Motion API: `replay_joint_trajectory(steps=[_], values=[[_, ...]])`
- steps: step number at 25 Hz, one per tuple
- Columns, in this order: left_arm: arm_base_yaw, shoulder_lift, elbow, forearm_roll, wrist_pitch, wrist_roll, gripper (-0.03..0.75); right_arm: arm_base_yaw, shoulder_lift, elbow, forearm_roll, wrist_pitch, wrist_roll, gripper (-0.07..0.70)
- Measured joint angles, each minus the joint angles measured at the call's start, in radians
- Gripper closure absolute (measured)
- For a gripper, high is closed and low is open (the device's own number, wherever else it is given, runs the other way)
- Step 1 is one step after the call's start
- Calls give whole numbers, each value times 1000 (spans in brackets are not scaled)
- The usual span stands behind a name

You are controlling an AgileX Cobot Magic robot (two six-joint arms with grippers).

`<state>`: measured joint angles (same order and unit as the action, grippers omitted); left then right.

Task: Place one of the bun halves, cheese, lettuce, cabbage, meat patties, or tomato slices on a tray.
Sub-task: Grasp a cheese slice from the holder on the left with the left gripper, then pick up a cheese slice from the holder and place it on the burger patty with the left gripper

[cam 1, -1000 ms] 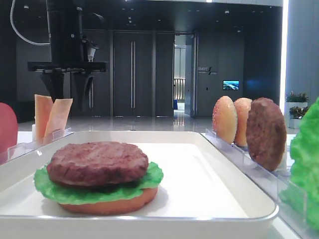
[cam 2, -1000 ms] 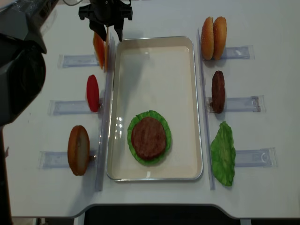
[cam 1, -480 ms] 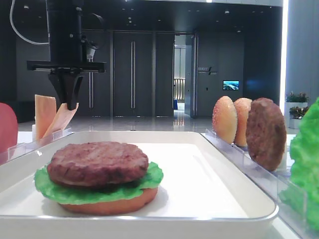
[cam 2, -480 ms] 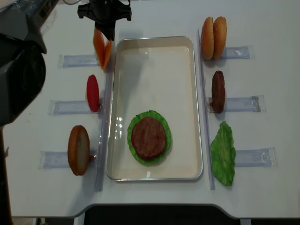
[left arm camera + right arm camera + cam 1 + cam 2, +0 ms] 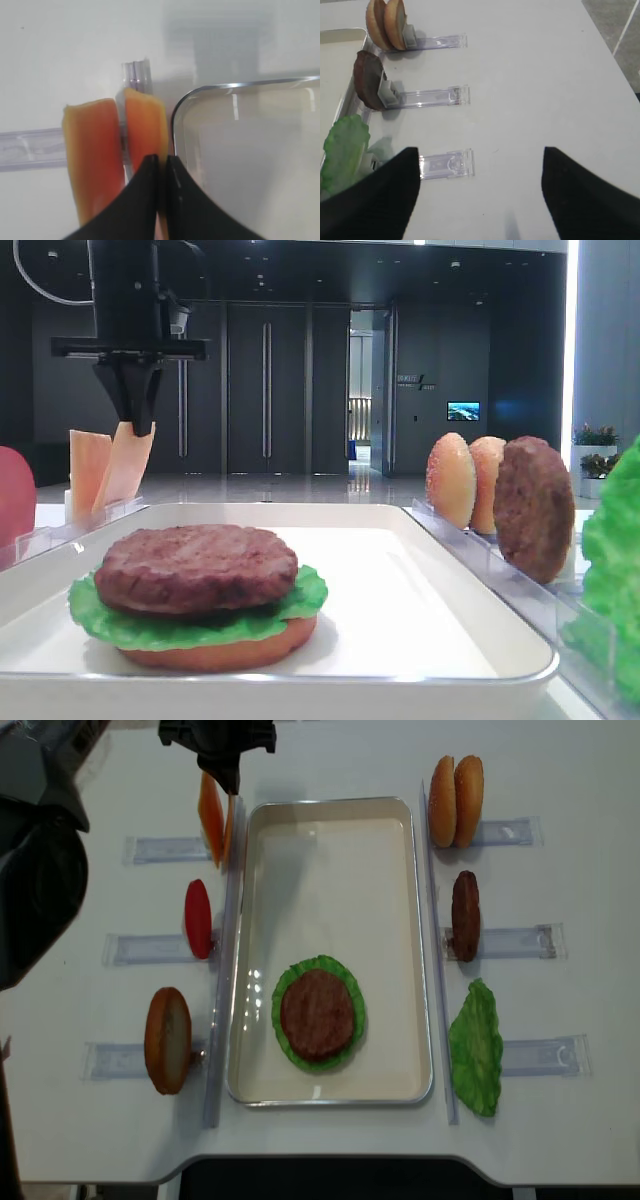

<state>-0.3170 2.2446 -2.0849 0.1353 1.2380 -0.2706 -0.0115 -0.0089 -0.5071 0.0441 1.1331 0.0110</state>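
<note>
My left gripper (image 5: 134, 426) (image 5: 162, 161) (image 5: 226, 782) is shut on the top edge of the cheese (image 5: 126, 468) (image 5: 145, 125) (image 5: 230, 820), a pale orange slice by the tray's far left corner. A second, like slice (image 5: 87, 472) (image 5: 93, 150) stands just left of it in the clear rack. The white tray (image 5: 420, 590) (image 5: 330, 870) holds a stack of an orange-brown bun half (image 5: 225, 653), lettuce (image 5: 200, 625) and a meat patty (image 5: 195, 565) (image 5: 317, 1013). In the right wrist view my right gripper (image 5: 480, 152) is open above bare table, with nothing between its fingers.
Left of the tray stand a tomato slice (image 5: 197, 918) and a bun half (image 5: 167, 1040) in clear racks. To its right are two bun halves (image 5: 455, 788), a patty (image 5: 465, 915) and a lettuce leaf (image 5: 476, 1047). A clear rack (image 5: 447, 164) lies near my right gripper.
My left gripper has closed on the top of the right cheese slice and risen a little, drawing the slice more upright. Nothing on the tray has moved.
</note>
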Motion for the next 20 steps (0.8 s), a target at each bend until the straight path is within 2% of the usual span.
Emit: replay_joint_trajectory(steps=[11,20], values=[[0,-95,13,-76,0,0,697,0,0,0,0,0,0,144],[0,-230,220,-83,1,6,697,0,0,0,0,0,0,144]])
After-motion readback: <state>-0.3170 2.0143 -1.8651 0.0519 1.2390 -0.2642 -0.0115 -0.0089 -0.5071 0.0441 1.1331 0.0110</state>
